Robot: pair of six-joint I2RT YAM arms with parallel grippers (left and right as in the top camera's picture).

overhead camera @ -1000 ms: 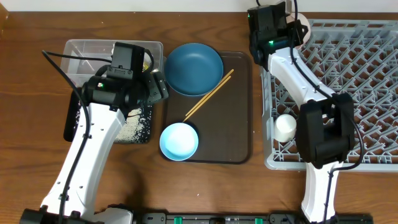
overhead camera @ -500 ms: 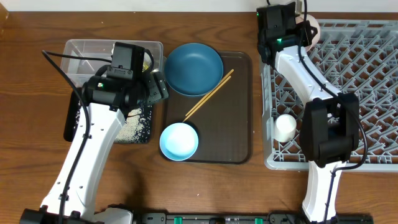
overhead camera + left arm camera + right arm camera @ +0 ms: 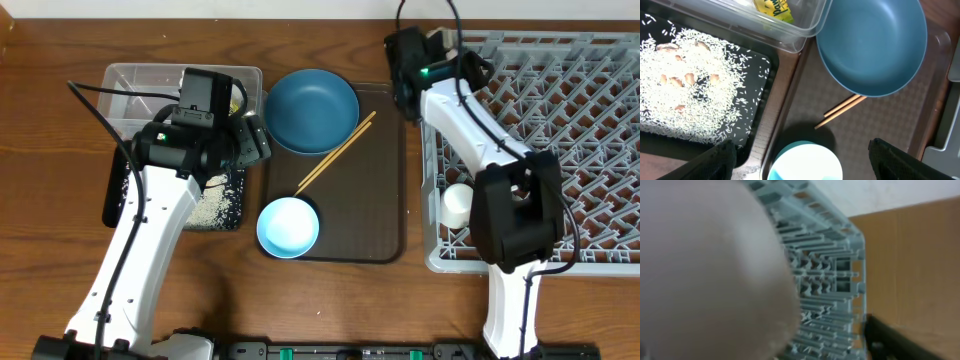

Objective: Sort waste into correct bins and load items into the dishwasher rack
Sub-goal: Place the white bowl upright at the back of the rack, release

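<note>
Left end effector [image 3: 804, 146]: released, fingers [image 3: 720, 161] wide apart, nothing between them. It hangs over the seam between the black tray [image 3: 766, 67] and the brown tray [image 3: 805, 90].

Rice [image 3: 690, 90] is spread across the black tray. The yellow wrapper [image 3: 772, 7] lies in the clear tub [image 3: 790, 37], just behind the black tray.

On the brown tray:
- blue plate [image 3: 311, 110] at the far end
- chopsticks [image 3: 336, 151] lying diagonally, just beside the plate
- light-blue bowl [image 3: 288, 227] upright at the near end

Right end effector [image 3: 412, 58]: at the far left corner of the rack [image 3: 570, 150]. A pale rounded object [image 3: 705, 270], blurred and very close, fills the left of its wrist view. One dark finger [image 3: 885, 337] shows at lower right, apart from it. It is released.

The white cup [image 3: 459, 203] stands in the rack by its left edge.

Everything sits on a wood table [image 3: 50, 250].
</note>
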